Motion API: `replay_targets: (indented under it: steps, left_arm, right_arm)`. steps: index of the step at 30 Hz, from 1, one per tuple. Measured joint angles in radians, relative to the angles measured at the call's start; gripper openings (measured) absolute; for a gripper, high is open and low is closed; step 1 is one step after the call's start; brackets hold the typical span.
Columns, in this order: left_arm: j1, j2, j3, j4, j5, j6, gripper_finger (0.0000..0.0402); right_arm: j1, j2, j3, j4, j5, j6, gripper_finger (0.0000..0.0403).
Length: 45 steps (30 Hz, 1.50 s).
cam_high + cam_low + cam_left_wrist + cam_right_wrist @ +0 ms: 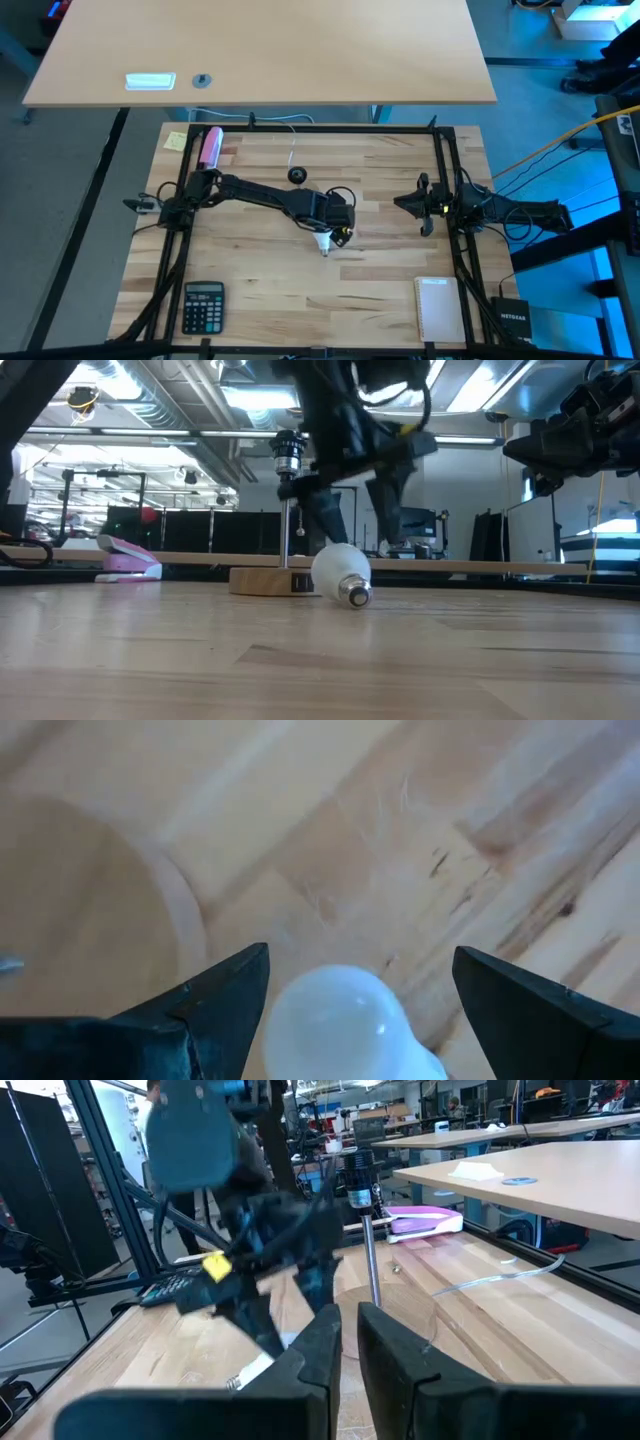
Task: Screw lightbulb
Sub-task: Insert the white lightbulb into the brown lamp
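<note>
The lightbulb (342,575) lies on its side on the wooden table (380,290), near the middle. In the low view its silvery screw end points toward the front of the table and its round white end points back toward the wooden disc (270,580). So its long line runs front to back, flat on the wood. The left gripper (327,236) is right over the lightbulb. Its two fingers (215,995) are spread wide, one on each side of the round white end, and they do not look like they touch it. The bulb sits between them, so I think the fingers only need to come down and squeeze. The wooden disc with its tall post stands just behind the lightbulb, and the post holds a small socket (288,455) at the top. The right gripper (424,205) waits well off to the side of the lightbulb, with its fingers almost together and nothing held. The left arm is much nearer.
</note>
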State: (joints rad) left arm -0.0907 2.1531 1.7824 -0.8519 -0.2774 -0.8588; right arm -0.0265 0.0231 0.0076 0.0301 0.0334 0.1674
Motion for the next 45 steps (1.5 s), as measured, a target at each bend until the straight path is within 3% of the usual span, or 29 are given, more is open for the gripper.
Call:
replay_targets:
  steps: [11, 20, 33, 41, 45]
  left_arm:
    - [-0.113, -0.024, -0.010, -0.095, -0.053, -0.209, 0.0305]
    - [-0.115, 0.005, -0.009, -0.185, -0.077, -0.306, 0.0305]
    - [-0.119, 0.064, -0.009, -0.155, -0.020, -0.253, 0.0305]
    - [-0.121, 0.081, -0.010, -0.162, 0.023, -0.122, 0.0305]
    - [-0.121, 0.091, -0.010, -0.155, 0.024, -0.085, 0.0279]
  right_arm:
    - [0.000, 0.000, 0.000, 0.000, 0.000, 0.000, 0.0042]
    - [0.000, 0.000, 0.000, -0.001, 0.000, 0.000, 0.0042]
    - [0.000, 0.000, 0.000, 0.002, 0.000, 0.000, 0.0042]
    - [0.000, 0.000, 0.000, 0.003, 0.000, 0.000, 0.0042]
    - [0.000, 0.000, 0.000, 0.002, 0.000, 0.000, 0.0042]
